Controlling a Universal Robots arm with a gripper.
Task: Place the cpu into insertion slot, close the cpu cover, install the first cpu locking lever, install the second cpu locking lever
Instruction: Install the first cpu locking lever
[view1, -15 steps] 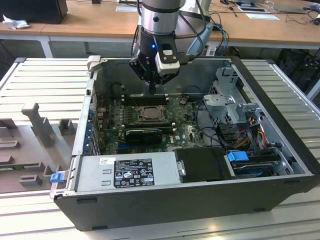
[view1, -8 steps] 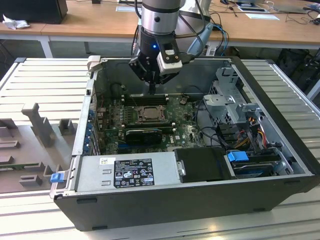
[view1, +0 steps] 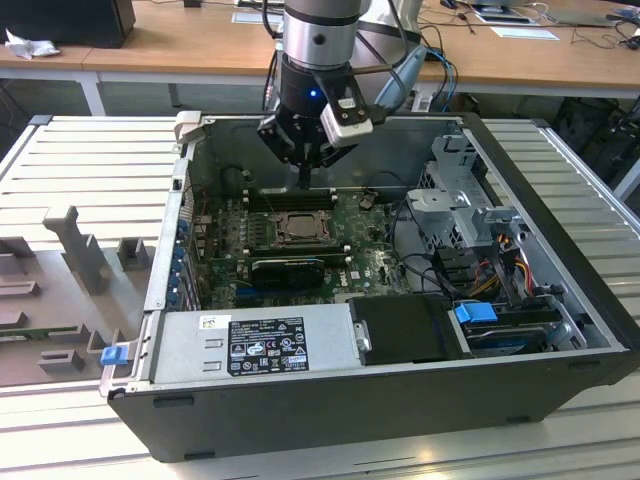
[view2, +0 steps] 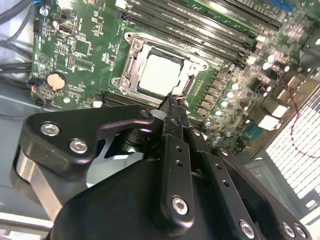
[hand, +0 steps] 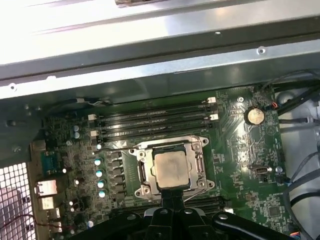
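The cpu (hand: 171, 169) is seen seated in the insertion slot (hand: 141, 176), its pale metal top exposed through the square opening of the cpu cover (hand: 170, 145), which is lowered flat over it. The slot is set near the middle of the green motherboard (hand: 240, 165), between two rows of long black memory slots (hand: 155, 120).

In the exterior view the motherboard is found lying in the floor of an open computer case (view1: 400, 400), which is carried on a slatted metal table (view1: 90, 170). The slot (view1: 299, 229) is seen roughly midway along the board, closer to the case's far wall than to the silver power supply (view1: 250, 345) at its near edge.

The gripper (view2: 175, 102) is held low over the board, with the fingers (view2: 172, 130) brought together into a narrow point and nothing gripped between them. Their tips are held in the air above the slot, clear of the cover frame.
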